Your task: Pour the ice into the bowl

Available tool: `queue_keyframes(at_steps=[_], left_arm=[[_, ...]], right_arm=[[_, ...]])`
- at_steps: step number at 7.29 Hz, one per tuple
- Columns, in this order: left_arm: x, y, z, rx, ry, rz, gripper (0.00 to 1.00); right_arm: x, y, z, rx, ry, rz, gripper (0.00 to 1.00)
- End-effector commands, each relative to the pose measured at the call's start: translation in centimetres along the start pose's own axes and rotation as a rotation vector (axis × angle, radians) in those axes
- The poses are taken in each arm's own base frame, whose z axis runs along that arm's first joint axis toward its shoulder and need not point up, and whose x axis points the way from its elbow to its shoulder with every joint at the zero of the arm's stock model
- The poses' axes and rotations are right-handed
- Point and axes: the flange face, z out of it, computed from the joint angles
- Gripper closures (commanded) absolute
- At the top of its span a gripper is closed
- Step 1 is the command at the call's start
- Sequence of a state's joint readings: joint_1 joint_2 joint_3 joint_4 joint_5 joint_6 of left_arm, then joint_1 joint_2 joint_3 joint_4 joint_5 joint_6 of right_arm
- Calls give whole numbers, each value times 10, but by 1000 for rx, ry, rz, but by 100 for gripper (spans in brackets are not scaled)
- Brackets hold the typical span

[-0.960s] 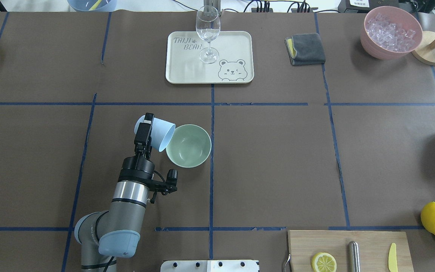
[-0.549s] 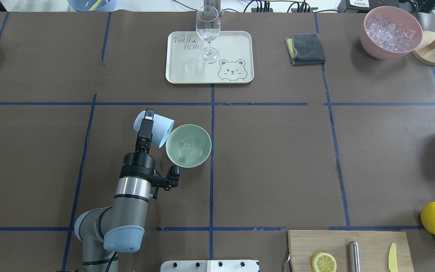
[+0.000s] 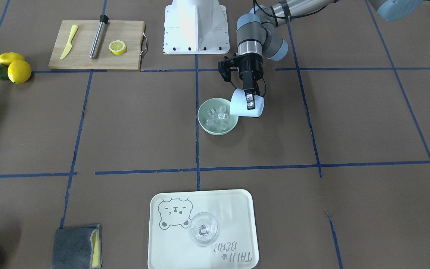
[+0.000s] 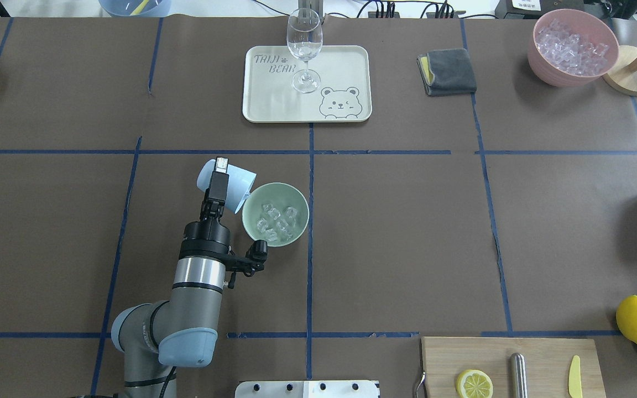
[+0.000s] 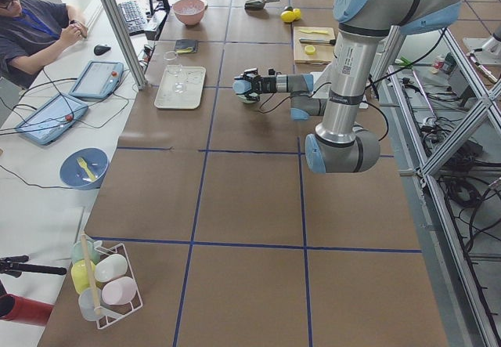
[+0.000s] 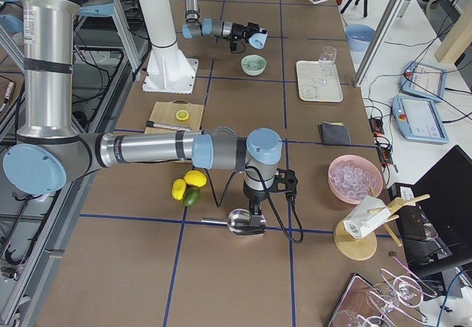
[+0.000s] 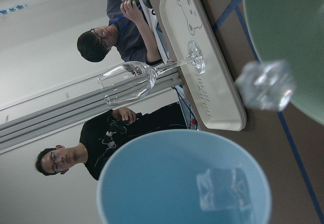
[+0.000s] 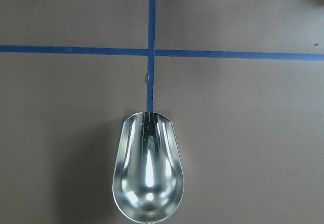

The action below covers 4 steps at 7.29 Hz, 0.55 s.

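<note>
1. Pale blue cup point(image 4: 240, 190) lies tipped on its side in the left claw point(image 4: 221, 176), which is clamped across the cup's wall with one finger on top.
2. The cup's mouth faces the mint-green bowl point(image 4: 296, 198) and overhangs its rim.
3. The ice point(image 4: 275, 221) lies in the bottom of the bowl as a loose cluster of clear cubes. The left wrist view shows one cube inside the cup near its lip and another just beside the bowl's edge.
4. The bowl stands on the brown desk point(image 4: 407, 232), just beside a blue tape line.
5. The right claw point(image 6: 256, 210) hangs low over a metal scoop point(image 8: 148, 171) lying on the desk, well apart from the bowl. I cannot tell whether it is open or closed.
6. A wine glass point(image 4: 304, 44) stands on a cream tray point(image 4: 346, 61) beyond the bowl.
</note>
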<state>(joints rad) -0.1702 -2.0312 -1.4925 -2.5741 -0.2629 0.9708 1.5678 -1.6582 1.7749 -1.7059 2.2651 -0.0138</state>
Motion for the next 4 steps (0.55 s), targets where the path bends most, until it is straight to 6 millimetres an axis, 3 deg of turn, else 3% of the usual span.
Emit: queue_keyframes(at_steps=[1, 4], left_arm=[[-1, 0, 0, -7, -4, 4, 100], [-5, 3, 1, -5, -9, -29, 100]], right_arm=[[0, 0, 0, 1, -1, 1, 0], [3, 0, 0, -1, 1, 5, 0]])
